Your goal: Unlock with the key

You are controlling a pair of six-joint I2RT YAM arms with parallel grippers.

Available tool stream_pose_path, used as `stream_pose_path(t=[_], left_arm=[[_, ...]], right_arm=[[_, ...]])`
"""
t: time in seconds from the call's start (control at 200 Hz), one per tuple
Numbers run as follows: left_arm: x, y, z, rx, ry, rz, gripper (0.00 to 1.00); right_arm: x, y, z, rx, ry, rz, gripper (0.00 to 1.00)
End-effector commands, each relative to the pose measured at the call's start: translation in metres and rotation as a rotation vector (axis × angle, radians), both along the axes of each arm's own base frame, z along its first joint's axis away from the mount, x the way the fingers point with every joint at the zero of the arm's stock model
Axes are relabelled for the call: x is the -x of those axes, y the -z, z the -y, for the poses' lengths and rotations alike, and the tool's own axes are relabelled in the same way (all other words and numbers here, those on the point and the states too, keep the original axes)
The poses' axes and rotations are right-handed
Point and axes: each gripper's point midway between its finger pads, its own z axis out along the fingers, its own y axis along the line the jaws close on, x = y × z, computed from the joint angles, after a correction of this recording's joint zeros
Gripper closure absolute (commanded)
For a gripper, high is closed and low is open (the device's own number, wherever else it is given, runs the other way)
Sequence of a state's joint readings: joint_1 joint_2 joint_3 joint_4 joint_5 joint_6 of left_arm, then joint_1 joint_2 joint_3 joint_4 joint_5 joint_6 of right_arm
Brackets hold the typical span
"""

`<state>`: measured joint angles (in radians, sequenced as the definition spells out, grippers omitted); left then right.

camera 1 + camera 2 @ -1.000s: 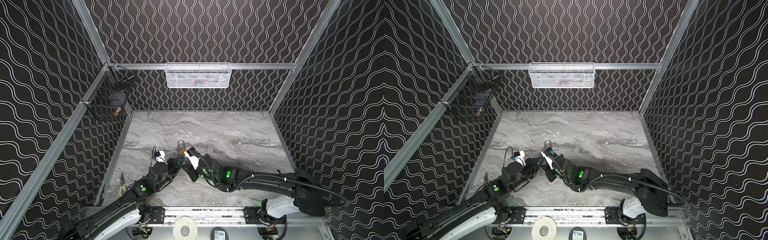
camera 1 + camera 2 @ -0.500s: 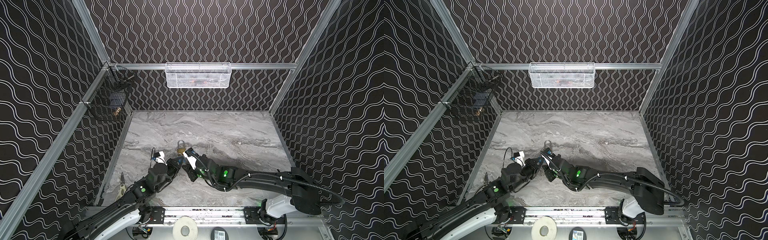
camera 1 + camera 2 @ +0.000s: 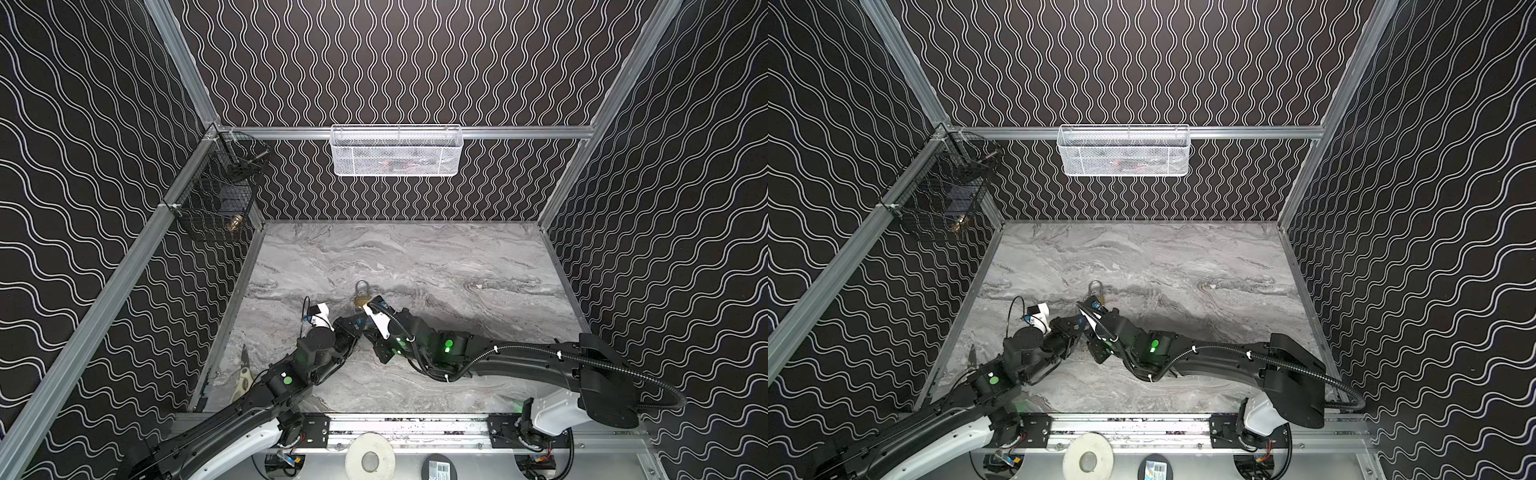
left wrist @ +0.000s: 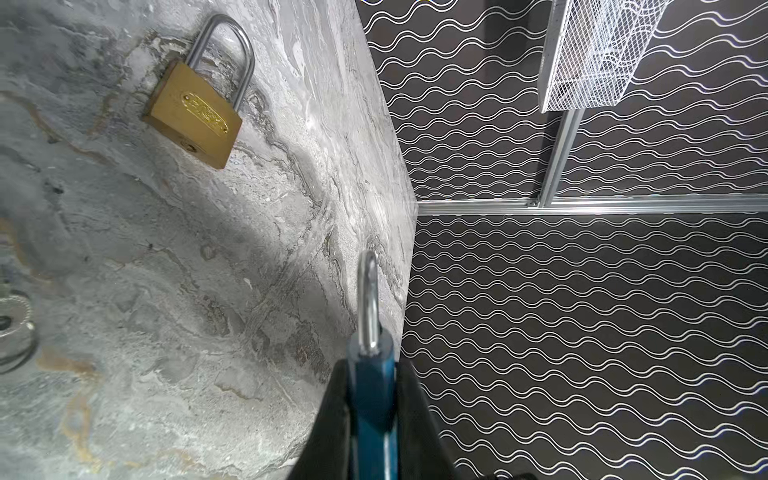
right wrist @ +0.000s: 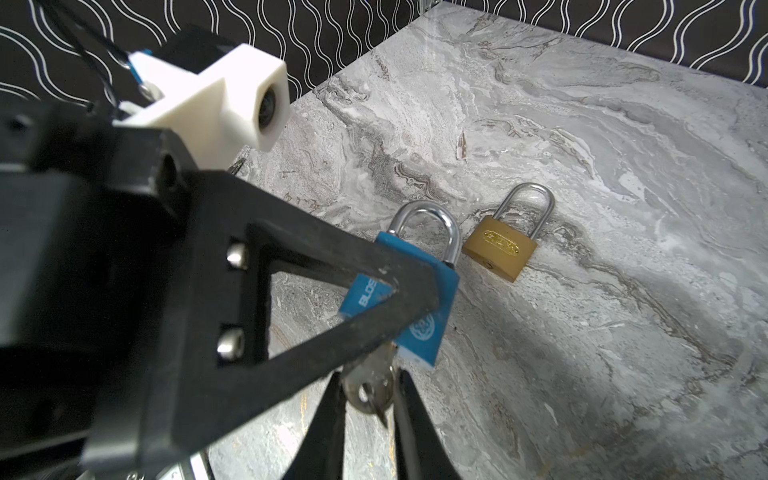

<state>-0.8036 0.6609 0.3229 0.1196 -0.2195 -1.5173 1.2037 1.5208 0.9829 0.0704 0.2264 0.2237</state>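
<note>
A blue padlock (image 5: 428,324) with a steel shackle (image 4: 368,299) is held off the table, and my left gripper (image 4: 371,365) is shut on its body. A silver key (image 5: 368,386) sticks out of the padlock's underside. My right gripper (image 5: 368,380) is shut on the key's round head, one finger pressed to each side. In both top views the two grippers meet near the table's front left, left gripper (image 3: 356,323) against right gripper (image 3: 368,330). A brass padlock (image 5: 498,249) lies flat on the marble just beyond them, also seen as the brass padlock (image 3: 361,299).
A white mesh basket (image 3: 397,151) hangs on the back rail. A black wire basket (image 3: 216,199) hangs on the left wall. A pair of scissors (image 3: 245,374) lies by the table's left edge. Patterned walls close in three sides.
My right gripper has edged left toward the left gripper and its jaws have narrowed onto the key. The left arm and the blue padlock have stayed put.
</note>
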Motion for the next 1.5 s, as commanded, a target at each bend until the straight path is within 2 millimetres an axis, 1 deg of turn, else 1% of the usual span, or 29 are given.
stream_pose_path(t=[0.0, 0.2, 0.28, 0.445, 0.525, 0.58, 0.635, 0.681, 0.706, 0.826, 0.976, 1.081, 1.086, 1.096, 1.156, 1.286, 1.451, 1.496], left_arm=[[-0.001, -0.010, 0.004, 0.046, 0.012, 0.027, 1.00], [-0.001, -0.013, 0.003, 0.044, 0.011, 0.039, 1.00], [-0.001, -0.016, 0.003, 0.043, 0.013, 0.054, 1.00], [-0.002, -0.018, 0.004, 0.063, 0.009, 0.081, 1.00], [-0.003, -0.017, 0.004, 0.060, 0.009, 0.080, 1.00], [-0.003, -0.018, 0.004, 0.060, 0.009, 0.080, 1.00], [-0.003, -0.017, 0.004, 0.053, 0.006, 0.076, 1.00], [-0.004, -0.017, 0.003, 0.049, 0.001, 0.075, 1.00], [-0.004, -0.017, 0.003, 0.045, 0.000, 0.074, 1.00], [-0.004, -0.018, 0.003, 0.040, 0.004, 0.075, 1.00], [-0.003, -0.016, 0.005, 0.052, 0.010, 0.071, 1.00], [-0.004, -0.014, 0.008, 0.049, 0.020, 0.066, 1.00], [-0.004, -0.014, 0.008, 0.049, 0.020, 0.065, 1.00], [-0.003, -0.014, 0.008, 0.046, 0.021, 0.063, 1.00], [-0.004, -0.014, 0.009, 0.044, 0.025, 0.061, 1.00], [-0.004, -0.016, 0.009, 0.066, 0.020, 0.072, 1.00], [-0.004, -0.018, 0.010, 0.088, 0.023, 0.079, 1.00], [-0.003, -0.017, 0.010, 0.091, 0.025, 0.075, 1.00]], right_arm=[[-0.006, -0.006, 0.001, -0.005, 0.028, 0.021, 0.84], [-0.006, -0.015, 0.003, -0.031, 0.041, 0.028, 0.91], [-0.007, -0.013, 0.005, -0.031, 0.048, 0.025, 1.00], [-0.007, -0.012, 0.007, -0.041, 0.065, 0.015, 1.00], [-0.008, -0.015, 0.006, -0.049, 0.066, 0.017, 1.00], [-0.007, -0.015, 0.005, -0.051, 0.059, 0.014, 0.81], [-0.005, -0.015, 0.004, -0.053, 0.043, 0.019, 0.77], [-0.005, -0.015, 0.004, -0.051, 0.042, 0.019, 0.70], [-0.005, -0.015, 0.004, -0.051, 0.042, 0.020, 0.69], [-0.006, -0.015, 0.006, -0.043, 0.048, 0.031, 0.68], [-0.006, -0.019, 0.001, -0.042, 0.032, 0.038, 0.69], [-0.006, -0.013, 0.000, -0.023, 0.025, 0.033, 0.69], [-0.007, -0.019, -0.002, -0.036, 0.025, 0.038, 0.69], [-0.007, -0.024, -0.004, -0.046, 0.024, 0.041, 0.69], [-0.007, -0.027, -0.007, -0.054, 0.022, 0.043, 0.71], [-0.008, -0.021, -0.009, -0.040, 0.021, 0.034, 0.73], [-0.010, -0.009, -0.011, -0.005, 0.032, 0.019, 0.72], [-0.012, -0.010, -0.010, -0.004, 0.043, 0.023, 0.76]])
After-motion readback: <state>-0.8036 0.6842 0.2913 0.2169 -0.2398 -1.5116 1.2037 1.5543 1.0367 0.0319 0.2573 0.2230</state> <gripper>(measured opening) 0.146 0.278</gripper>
